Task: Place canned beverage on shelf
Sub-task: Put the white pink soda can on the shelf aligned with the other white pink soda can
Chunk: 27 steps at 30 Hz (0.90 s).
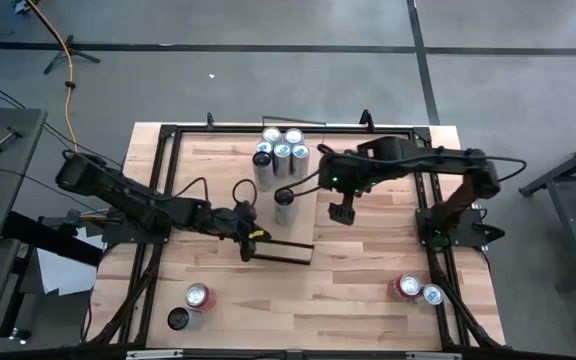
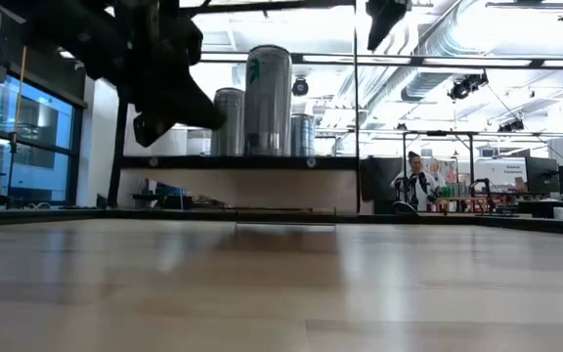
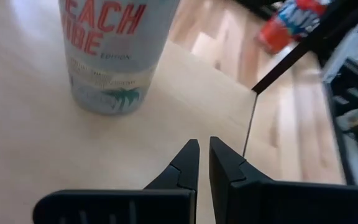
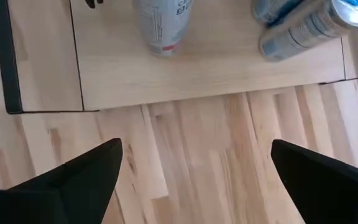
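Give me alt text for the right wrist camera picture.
The open right gripper hangs above the butcher-block tabletop, empty, facing the light-wood shelf. One upright can stands alone on the shelf, with a cluster of cans beside it.

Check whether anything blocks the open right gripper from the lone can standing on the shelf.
Nothing visible does. The right gripper hangs open beside the lone can, with only bare shelf between them. The can cluster stands farther back, off that line.

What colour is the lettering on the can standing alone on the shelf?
Red lettering on a pale silver can, with a teal palm tree below; clearest in the left wrist view.
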Tool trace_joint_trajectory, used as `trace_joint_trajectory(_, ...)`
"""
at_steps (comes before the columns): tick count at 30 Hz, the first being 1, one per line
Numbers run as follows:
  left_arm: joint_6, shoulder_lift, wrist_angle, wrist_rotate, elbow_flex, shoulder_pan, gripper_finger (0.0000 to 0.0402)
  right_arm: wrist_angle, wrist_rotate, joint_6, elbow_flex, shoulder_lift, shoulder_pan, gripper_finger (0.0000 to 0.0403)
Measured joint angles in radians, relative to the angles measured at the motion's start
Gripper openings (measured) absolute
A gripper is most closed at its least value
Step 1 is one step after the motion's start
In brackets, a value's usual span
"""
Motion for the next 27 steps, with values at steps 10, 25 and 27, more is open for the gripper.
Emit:
trace_joint_trajectory(10, -0.054, 0.158, 0.102, -0.047, 0.006, 0.0, 0.0, 0.139, -0.068, 0.085, -0.165, -0.13, 0.003, 0.0398)
trace_joint_trajectory(25, -0.127, 0.308, 0.2, -0.221, 0.008, 0.0, 0.0, 0.151, -0.07, 0.125, -0.148, -0.131, 0.003, 0.0398)
trace_joint_trajectory(27, -0.123, 0.306, 0.179, -0.273, 0.008, 0.0, 0.0, 0.151, -0.07, 0.128, -0.148, -0.131, 0.003, 0.0398)
